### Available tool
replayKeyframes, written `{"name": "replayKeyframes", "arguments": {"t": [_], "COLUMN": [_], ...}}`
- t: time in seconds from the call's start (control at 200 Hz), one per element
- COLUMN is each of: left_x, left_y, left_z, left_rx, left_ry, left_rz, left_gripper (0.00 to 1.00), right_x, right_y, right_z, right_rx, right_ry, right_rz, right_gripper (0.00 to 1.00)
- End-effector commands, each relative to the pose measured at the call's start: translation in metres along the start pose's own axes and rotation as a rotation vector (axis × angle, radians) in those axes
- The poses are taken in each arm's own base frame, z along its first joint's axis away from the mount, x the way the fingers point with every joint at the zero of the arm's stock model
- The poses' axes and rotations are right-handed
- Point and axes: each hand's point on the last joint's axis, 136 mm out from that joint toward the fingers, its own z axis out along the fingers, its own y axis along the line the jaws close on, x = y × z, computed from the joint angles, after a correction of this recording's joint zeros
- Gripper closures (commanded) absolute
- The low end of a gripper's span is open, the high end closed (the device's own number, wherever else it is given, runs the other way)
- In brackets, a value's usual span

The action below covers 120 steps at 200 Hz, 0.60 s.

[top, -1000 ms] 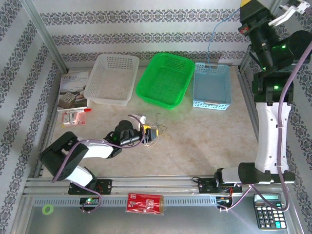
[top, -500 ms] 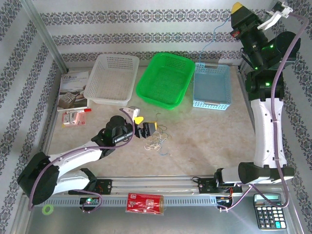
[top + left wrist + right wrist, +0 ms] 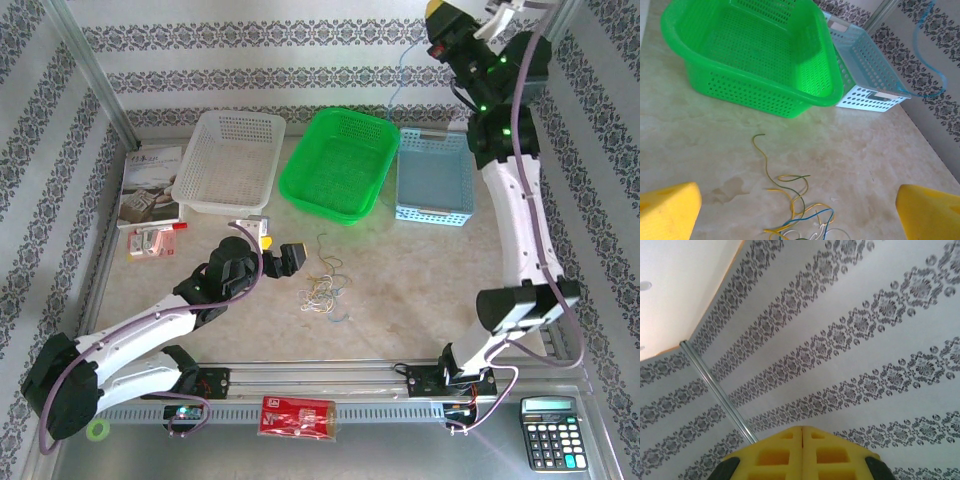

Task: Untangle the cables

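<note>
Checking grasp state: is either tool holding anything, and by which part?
Right tool shut, apparently pinching the blue cable by its top end; left tool open, empty.

We see our left gripper drawn back leftward off the cables, while our right gripper has swung left, carrying the blue cable along.

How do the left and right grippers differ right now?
The left gripper is open and low over the table, beside the loose cables; the right gripper is shut and raised high, a blue cable hanging from it toward the blue basket. Both have yellow pads.
</note>
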Motion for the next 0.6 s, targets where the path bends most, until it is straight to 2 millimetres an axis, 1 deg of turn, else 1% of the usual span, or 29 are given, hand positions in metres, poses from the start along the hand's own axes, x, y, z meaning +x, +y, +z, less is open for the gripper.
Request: {"name": "replayKeyframes", "arguments": {"t": [0.0,0.165,0.295,0.4,0.46,0.525,0.595], "left_x": [-0.003,-0.004,-0.007,-0.011,-0.012,-0.013,-0.014], "left_y": [0.002,0.002,0.005,0.008,0.010,0.011,0.012], "left_z": [-0.004,-0.008,-0.016,-0.025,-0.031,-0.036,-0.040], "left_rx": [-0.027,-0.032,-0.049,-0.064,-0.074,-0.077,-0.077], "left_ry": [0.003,0.008,-0.003,-0.020,-0.027,-0.035,-0.042], "left_rz": [-0.013,-0.016,-0.018,-0.024,-0.027,-0.029,-0.029], "left_gripper": [0.00,0.00,0.00,0.00,0.00,0.00,0.00], "right_x": [0.000,0.026,0.059,0.099,0.126,0.160,0.205], "right_y": [0.011,-0.010,-0.042,-0.076,-0.098,-0.124,-0.153], "right_z": [0.015,0.047,0.070,0.084,0.089,0.091,0.090], "right_rx": [-0.047,-0.028,0.014,0.059,0.097,0.141,0.186], "right_ry": [-0.010,0.027,0.076,0.142,0.186,0.245,0.329], "right_rz": [-0.032,-0.032,-0.027,-0.019,-0.020,-0.023,-0.011], "right_gripper": [1.00,1.00,1.00,1.00,1.00,1.00,1.00]}}
